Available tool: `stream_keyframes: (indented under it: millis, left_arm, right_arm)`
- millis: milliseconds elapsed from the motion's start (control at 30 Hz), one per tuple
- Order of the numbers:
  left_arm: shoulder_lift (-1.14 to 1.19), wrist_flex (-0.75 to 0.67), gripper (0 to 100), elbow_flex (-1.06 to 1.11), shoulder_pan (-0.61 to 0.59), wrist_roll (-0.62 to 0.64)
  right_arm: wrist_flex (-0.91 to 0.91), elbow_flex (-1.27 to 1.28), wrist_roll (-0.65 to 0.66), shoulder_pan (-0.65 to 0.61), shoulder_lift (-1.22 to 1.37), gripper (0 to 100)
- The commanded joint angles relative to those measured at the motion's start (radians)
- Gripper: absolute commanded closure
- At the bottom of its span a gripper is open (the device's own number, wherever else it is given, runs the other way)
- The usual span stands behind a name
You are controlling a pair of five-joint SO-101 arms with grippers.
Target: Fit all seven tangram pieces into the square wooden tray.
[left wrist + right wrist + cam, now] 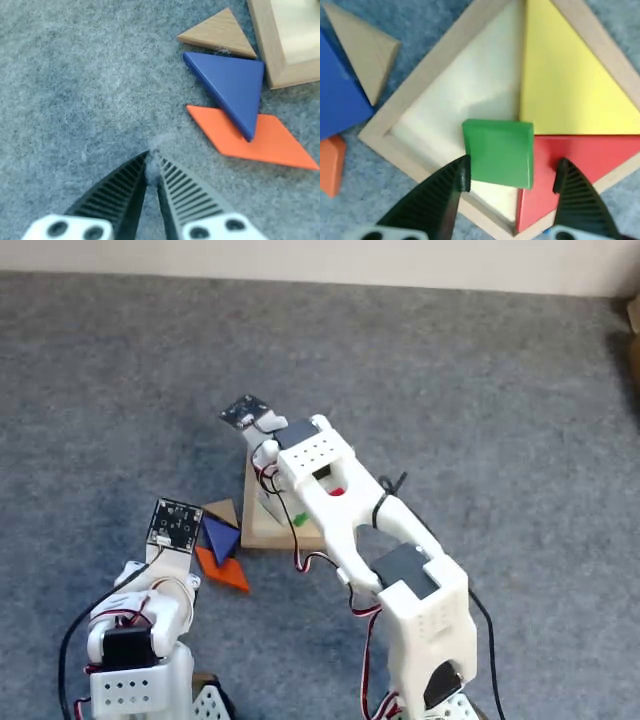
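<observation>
The square wooden tray holds a yellow triangle and a red triangle. A green square lies partly on top of both, between the spread fingers of my right gripper, which is open just above it. Outside the tray lie a plain wooden triangle, a blue triangle and an orange parallelogram, the blue one overlapping the orange. My left gripper is shut and empty, on the carpet a short way from these pieces. In the high view the right arm covers most of the tray.
Grey carpet spreads all around. The loose blue triangle and orange parallelogram lie between the left arm and the tray's edge. A pale wall strip runs along the far side.
</observation>
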Motion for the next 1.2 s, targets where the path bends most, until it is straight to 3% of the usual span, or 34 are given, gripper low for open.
stream_keyframes:
  millis: [0,133,367,900,1167]
  left_arm:
    - [-0.005,-0.012,99,-0.008,-0.010,-0.005]
    - [-0.005,-0.012,99,-0.010,-0.010,-0.005]
    - [-0.005,-0.012,99,-0.010,-0.010,-0.005]
    - [-0.005,-0.012,99,-0.010,-0.010,-0.005]
    - [-0.005,-0.012,99,-0.010,-0.010,-0.005]
  right_arm:
    - [0.012,-0.033,0.009,0.051,-0.082,78.8]
    - [0.008,-0.051,0.009,0.068,-0.117,87.4]
    - [-0.062,-0.045,0.009,0.038,-0.070,87.8]
    - [-0.024,-0.047,0.014,-0.015,-0.035,87.8]
    - [-0.027,-0.056,0.009,0.024,-0.035,87.8]
